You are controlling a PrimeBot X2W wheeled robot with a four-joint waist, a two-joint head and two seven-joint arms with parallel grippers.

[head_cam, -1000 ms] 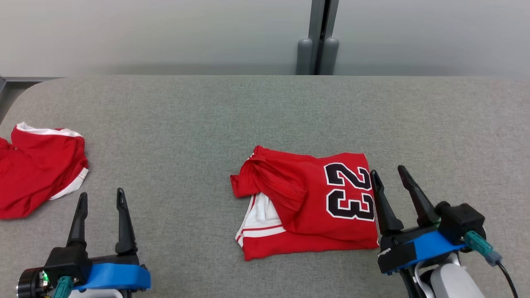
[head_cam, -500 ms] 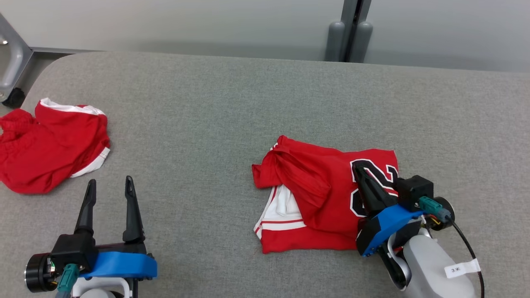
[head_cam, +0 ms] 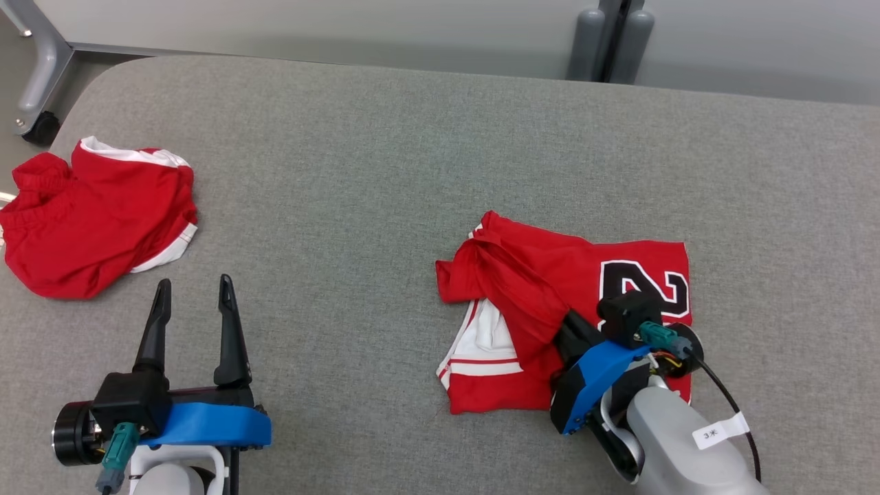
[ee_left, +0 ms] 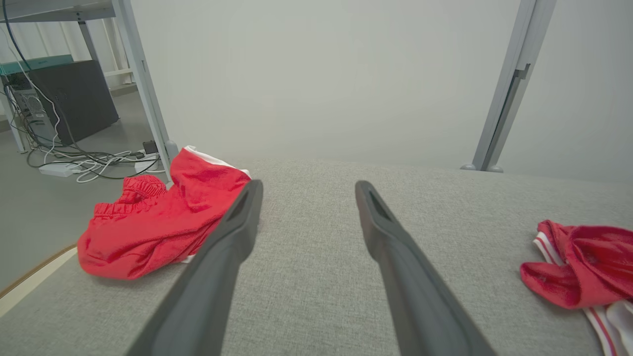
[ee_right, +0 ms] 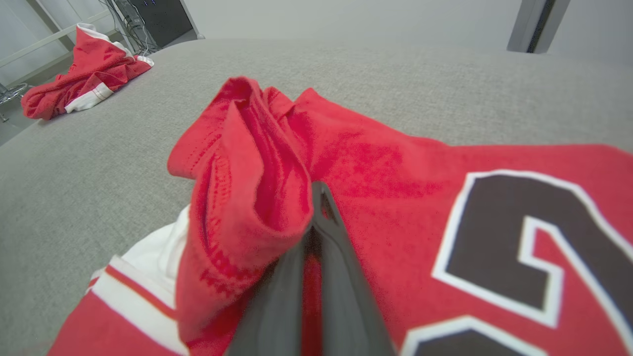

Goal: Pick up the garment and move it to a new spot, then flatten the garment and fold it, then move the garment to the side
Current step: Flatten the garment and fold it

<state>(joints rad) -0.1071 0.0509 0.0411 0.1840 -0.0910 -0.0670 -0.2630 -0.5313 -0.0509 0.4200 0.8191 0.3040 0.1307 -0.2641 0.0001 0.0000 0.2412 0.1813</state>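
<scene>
Head view: the grey cloth-covered table (head_cam: 385,158) had a rounded far-left corner. A pale wall (head_cam: 309,20) and a grey post (head_cam: 612,41) stood behind it, and a metal frame leg (head_cam: 41,62) on a caster stood off that corner. The red jersey (head_cam: 543,275) lay folded right of centre. Its long axis ran across the view, with the black number toward the right and the bunched end toward the left. The right gripper (head_cam: 565,322) was over the jersey's near half, jaws closed and tips tucked under a red fold. The left gripper (head_cam: 194,282) hovered at lower left, jaws wide apart and empty. Red shorts (head_cam: 96,227) lay crumpled at the far left, well apart from the jersey.

Left wrist view: bare table showed between the spread fingers. The shorts sat left by the table edge. Cables (ee_left: 89,163) and a dark computer case (ee_left: 74,99) were on the floor beyond. The jersey's bunched end showed at the right edge.

Right wrist view: the fingers were pressed together and pinched jersey cloth, with a red fold draped over the left one. The number lay to the right.
</scene>
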